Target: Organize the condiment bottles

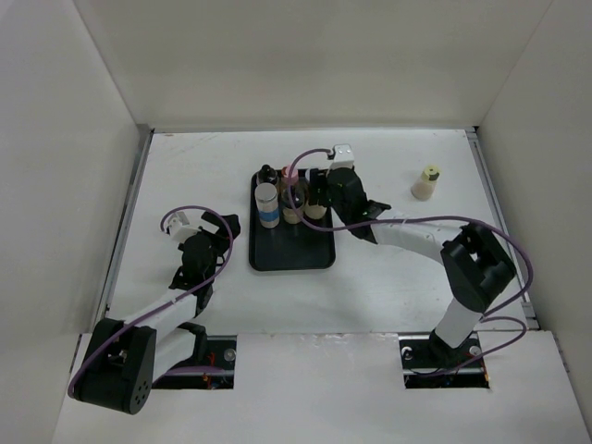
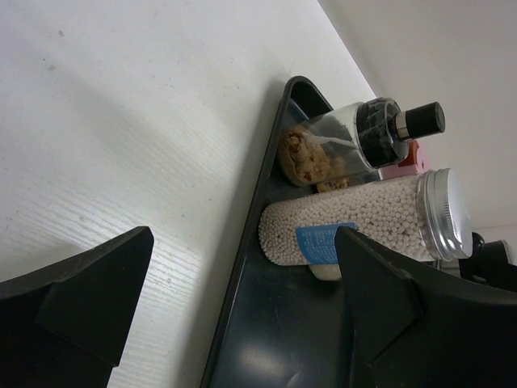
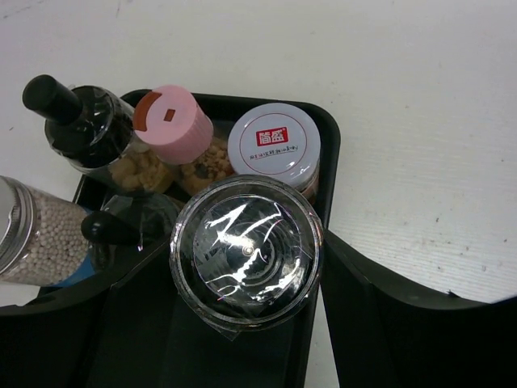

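Observation:
Several condiment bottles stand at the back of the black tray [image 1: 291, 250]. In the right wrist view they are a black-capped bottle [image 3: 73, 121], a pink-capped jar [image 3: 174, 121], a white-lidded jar [image 3: 273, 141] and a white bead jar [image 3: 40, 234]. My right gripper [image 3: 246, 271] is shut round a jar with a dark glossy lid [image 3: 242, 242], which stands over the tray's right side. In the top view this gripper [image 1: 319, 196] is at the tray's back right. A pale-yellow-capped bottle [image 1: 425, 182] stands alone on the table at the right. My left gripper [image 1: 218, 231] is open and empty, left of the tray.
In the left wrist view the tray's left rim [image 2: 242, 267] runs between my open fingers [image 2: 81, 299], with the bead jar [image 2: 363, 218] and black-capped bottle [image 2: 347, 145] beyond. White walls enclose the table on three sides.

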`<control>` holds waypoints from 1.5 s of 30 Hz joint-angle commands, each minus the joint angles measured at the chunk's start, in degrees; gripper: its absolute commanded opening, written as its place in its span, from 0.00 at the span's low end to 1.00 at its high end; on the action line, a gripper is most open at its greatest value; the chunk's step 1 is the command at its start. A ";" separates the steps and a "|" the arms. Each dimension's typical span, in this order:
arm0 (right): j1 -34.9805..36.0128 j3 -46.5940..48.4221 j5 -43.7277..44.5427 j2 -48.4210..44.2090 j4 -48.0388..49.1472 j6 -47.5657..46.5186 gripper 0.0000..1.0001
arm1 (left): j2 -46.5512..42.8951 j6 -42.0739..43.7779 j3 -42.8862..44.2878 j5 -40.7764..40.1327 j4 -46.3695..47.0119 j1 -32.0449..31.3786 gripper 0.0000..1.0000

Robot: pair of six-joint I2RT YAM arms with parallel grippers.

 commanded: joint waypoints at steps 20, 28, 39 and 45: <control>1.65 1.52 2.46 -1.70 7.44 0.45 0.95 | -1.08 -0.13 0.54 0.17 2.24 -0.04 1.00; -12.39 -5.43 7.19 -9.53 7.27 3.43 0.39 | -1.87 -0.13 0.28 0.08 2.07 0.23 1.00; -33.23 -2.54 17.76 -2.26 -1.43 3.61 0.83 | -1.43 -0.21 0.28 -0.09 1.98 0.49 1.00; -36.49 0.89 9.41 3.11 -2.31 5.37 0.83 | -1.34 -0.13 0.19 -0.27 2.15 0.58 1.00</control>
